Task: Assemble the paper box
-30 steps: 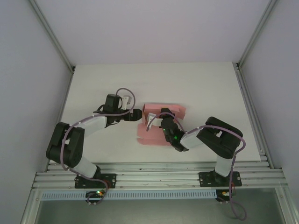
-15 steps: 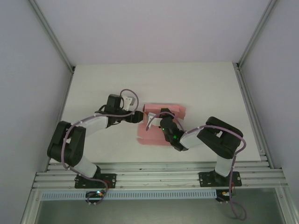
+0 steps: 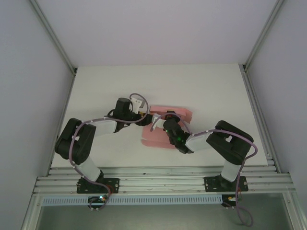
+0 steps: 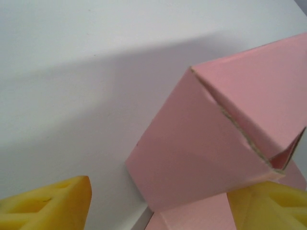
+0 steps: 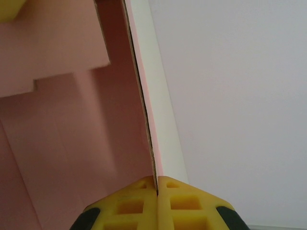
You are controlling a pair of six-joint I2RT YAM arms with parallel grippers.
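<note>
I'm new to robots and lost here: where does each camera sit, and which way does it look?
Top view: fixed above and behind the arms, looking down at the table; both arms, the left tool, the right tool and the paper box show.
Left wrist: rides the left arm, looking past its spread yellow fingers at a folded box corner.
Right wrist: rides the right arm, looking past its fingers pinching a box wall.
Shared: every view sees the pink box.

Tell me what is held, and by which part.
The right gripper pinches the paper box by the edge of a raised panel. The left gripper is open around a folded corner, not gripping.
</note>
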